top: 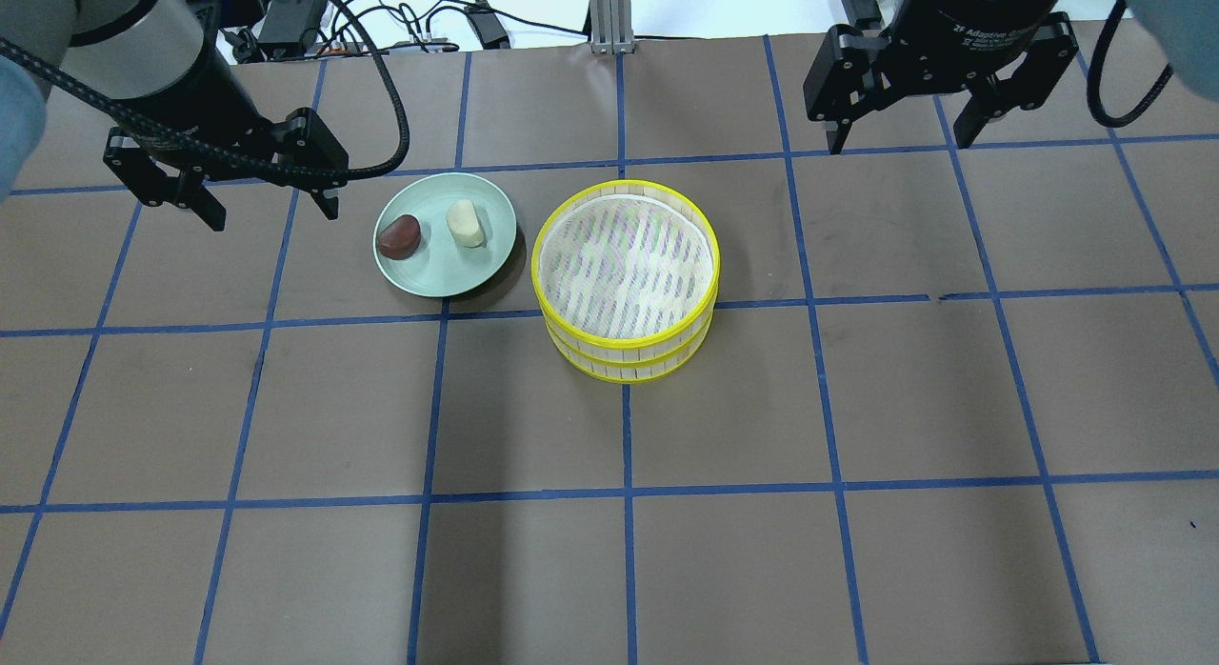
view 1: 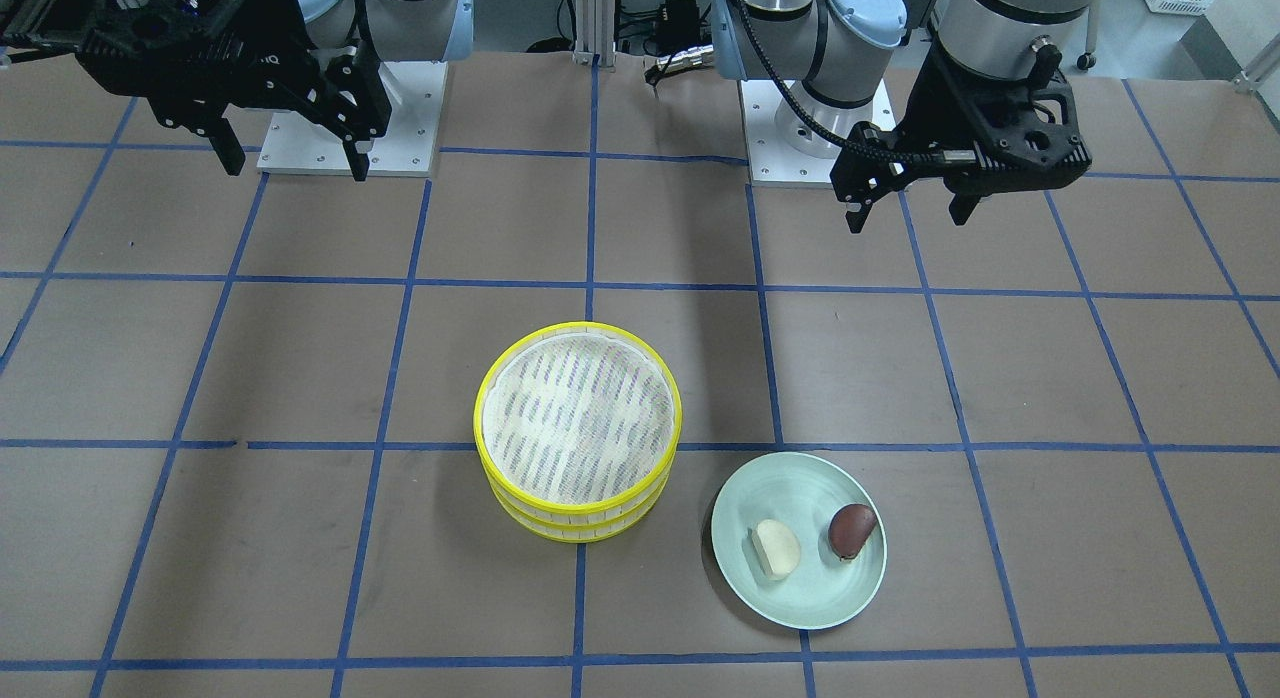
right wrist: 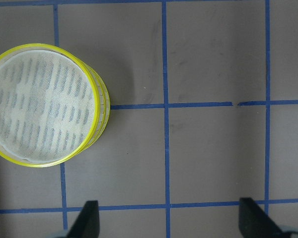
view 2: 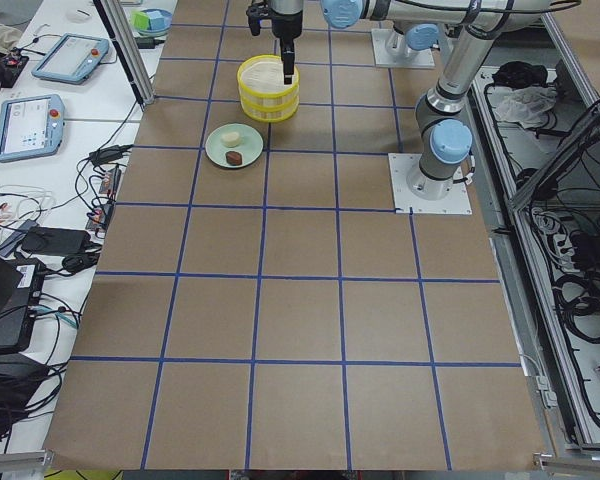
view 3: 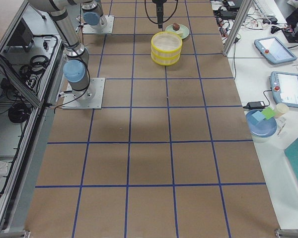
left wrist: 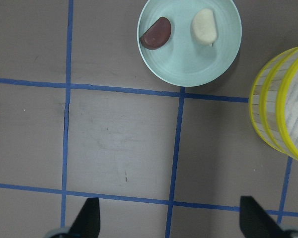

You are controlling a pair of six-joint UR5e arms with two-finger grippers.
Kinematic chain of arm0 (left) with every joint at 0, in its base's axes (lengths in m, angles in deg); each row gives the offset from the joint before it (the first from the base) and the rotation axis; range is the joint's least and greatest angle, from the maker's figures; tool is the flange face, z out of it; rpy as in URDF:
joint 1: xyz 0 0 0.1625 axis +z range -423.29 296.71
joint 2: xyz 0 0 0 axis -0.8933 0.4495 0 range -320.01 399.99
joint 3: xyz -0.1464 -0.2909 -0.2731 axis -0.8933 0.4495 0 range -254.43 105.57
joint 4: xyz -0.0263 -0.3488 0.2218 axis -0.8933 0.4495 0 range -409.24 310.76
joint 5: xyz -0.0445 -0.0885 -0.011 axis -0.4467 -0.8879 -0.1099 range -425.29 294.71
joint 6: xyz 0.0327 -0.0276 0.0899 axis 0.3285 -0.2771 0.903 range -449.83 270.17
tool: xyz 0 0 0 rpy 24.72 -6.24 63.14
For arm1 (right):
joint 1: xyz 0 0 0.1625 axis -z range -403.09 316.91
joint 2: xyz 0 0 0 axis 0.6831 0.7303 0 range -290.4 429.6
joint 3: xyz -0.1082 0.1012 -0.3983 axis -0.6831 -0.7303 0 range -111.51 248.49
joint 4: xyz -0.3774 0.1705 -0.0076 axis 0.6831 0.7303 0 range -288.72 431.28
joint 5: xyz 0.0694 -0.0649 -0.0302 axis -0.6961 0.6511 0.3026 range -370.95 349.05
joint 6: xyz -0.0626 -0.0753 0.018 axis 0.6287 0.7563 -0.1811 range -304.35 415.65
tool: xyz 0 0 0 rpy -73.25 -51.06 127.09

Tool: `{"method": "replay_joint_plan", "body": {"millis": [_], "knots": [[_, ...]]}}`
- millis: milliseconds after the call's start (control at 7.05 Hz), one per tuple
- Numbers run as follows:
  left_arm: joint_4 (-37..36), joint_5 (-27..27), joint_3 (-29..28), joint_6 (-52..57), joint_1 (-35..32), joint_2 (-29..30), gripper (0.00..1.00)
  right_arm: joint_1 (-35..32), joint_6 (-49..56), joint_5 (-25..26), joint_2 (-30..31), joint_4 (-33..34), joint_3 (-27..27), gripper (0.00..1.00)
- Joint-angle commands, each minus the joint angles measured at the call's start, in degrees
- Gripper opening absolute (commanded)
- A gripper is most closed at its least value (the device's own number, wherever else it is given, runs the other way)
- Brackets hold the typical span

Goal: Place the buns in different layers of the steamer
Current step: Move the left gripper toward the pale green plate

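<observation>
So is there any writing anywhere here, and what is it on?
"2F Adaptive", then cut off: white print on the black body of the right claw, overhead view.
Screens of the tablets beside the table: too small to read.
No other writing shows.

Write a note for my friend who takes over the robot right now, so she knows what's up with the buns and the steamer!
Left pincer: open, empty, hanging high above the table.
Right pincer: open, empty, hanging past the steamer on the other side.
Things: the cream bun and the brown bun lie side by side on the plate. The steamer's two layers are stacked next to the plate. The top layer is empty and hides the inside of the lower one.
Done: nothing yet.
Left: lift the top layer off, put one bun in each layer, probably restack.
</observation>
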Motion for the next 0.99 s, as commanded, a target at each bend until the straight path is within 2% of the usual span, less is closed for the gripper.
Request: {"method": "replay_joint_plan", "body": {"millis": [0, 426, 851], "knots": [[-1.3, -0.5, 0.0, -0.9, 0.0, 0.3, 1.00, 0.0, 0.0, 0.0, 0.0, 0.0, 0.0, 1.00], [-8.0, -0.6, 0.0, -1.2, 0.2, 2.7, 1.00, 0.0, 0.0, -0.1, 0.0, 0.0, 0.0, 1.00], [-20.6, -0.8, 0.2, -3.9, 0.2, 11.7, 1.00, 0.1, -0.1, 0.2, -0.5, -0.5, 0.1, 1.00]]}}
